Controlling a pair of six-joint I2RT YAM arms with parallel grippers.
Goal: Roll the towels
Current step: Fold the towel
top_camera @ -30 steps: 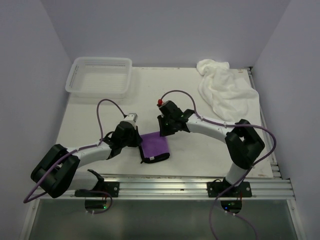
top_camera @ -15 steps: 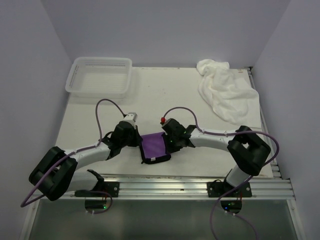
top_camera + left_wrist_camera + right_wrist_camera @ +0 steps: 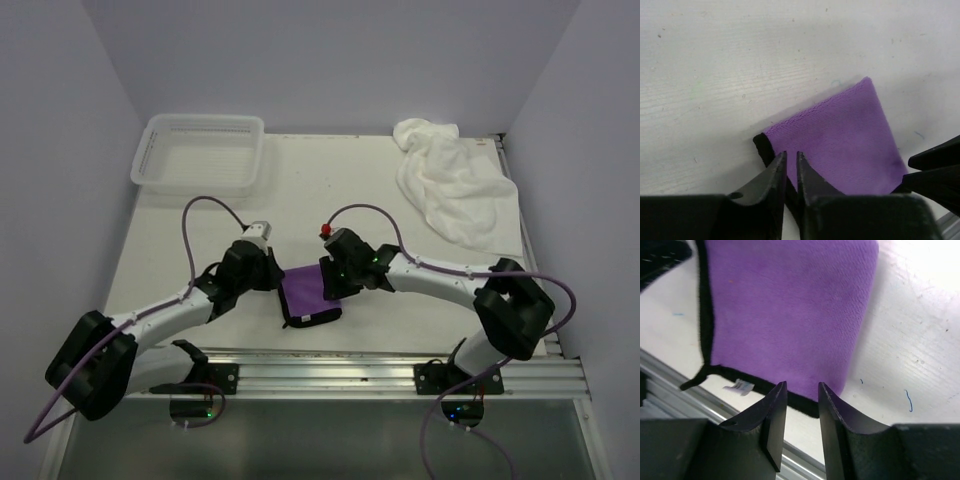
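The small purple towel (image 3: pixel 306 291) with dark trim lies folded flat near the table's front edge. It shows in the left wrist view (image 3: pixel 840 135) and the right wrist view (image 3: pixel 785 310). My left gripper (image 3: pixel 274 282) sits at its left edge; its jaws (image 3: pixel 791 155) are almost together, just above the dark trim corner. My right gripper (image 3: pixel 334 283) sits at the towel's right edge; its jaws (image 3: pixel 801 386) are a little apart, above the near trim, holding nothing. The large fluffy white towel (image 3: pixel 452 180) lies crumpled at the back right.
A white plastic mesh basket (image 3: pixel 199 150) stands at the back left. A metal rail (image 3: pixel 380 368) runs along the table's front edge, just behind the arm bases. The towel's small white label (image 3: pixel 740 386) lies by its near trim.
My right gripper has come down from the towel's far right corner to its right edge. My left arm's elbow has swung left while its gripper stays at the left edge. The towel has barely shifted.
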